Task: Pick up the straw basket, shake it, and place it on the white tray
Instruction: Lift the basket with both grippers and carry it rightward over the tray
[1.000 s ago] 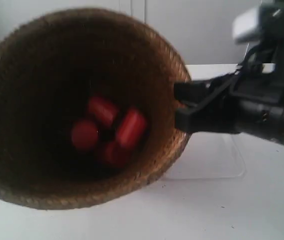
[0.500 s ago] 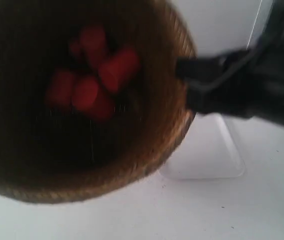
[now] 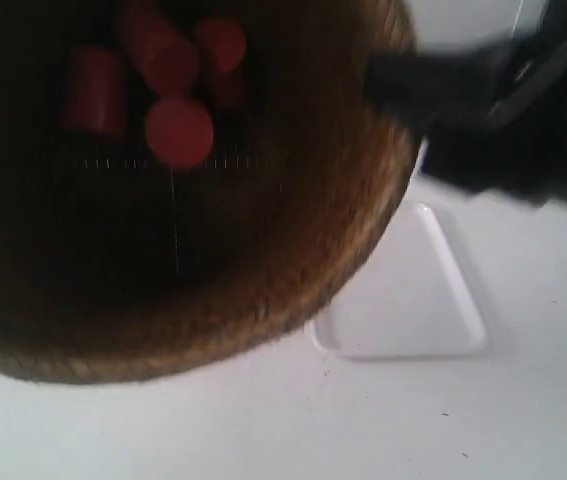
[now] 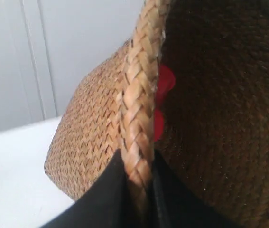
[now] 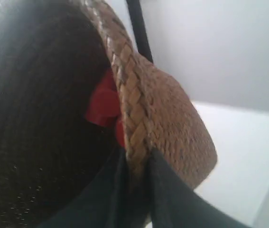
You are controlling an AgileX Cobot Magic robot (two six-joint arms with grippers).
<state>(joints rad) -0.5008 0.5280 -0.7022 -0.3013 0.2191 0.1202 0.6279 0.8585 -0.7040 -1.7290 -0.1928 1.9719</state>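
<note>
The straw basket (image 3: 293, 270) hangs in the air close to the exterior camera, blurred, filling the view's left and middle. Several red cylinders (image 3: 178, 130) lie inside it. The arm at the exterior view's right (image 3: 503, 110) grips the basket's rim. My left gripper (image 4: 139, 166) is shut on the braided rim (image 4: 141, 90), one finger inside and one outside. My right gripper (image 5: 136, 164) is shut on the rim (image 5: 129, 99) of the opposite side in the same way. The white tray (image 3: 413, 300) lies on the table below and beside the basket, partly hidden by it.
A white table (image 3: 383, 420) stretches under the basket, with a pale wall (image 4: 44, 52) behind it. Red cylinders (image 5: 103, 104) show inside the basket in the right wrist view.
The basket has risen and come nearer the exterior camera, now blurred. The red cylinders have shifted toward the top of that view. The arm at the view's right rose with it.
</note>
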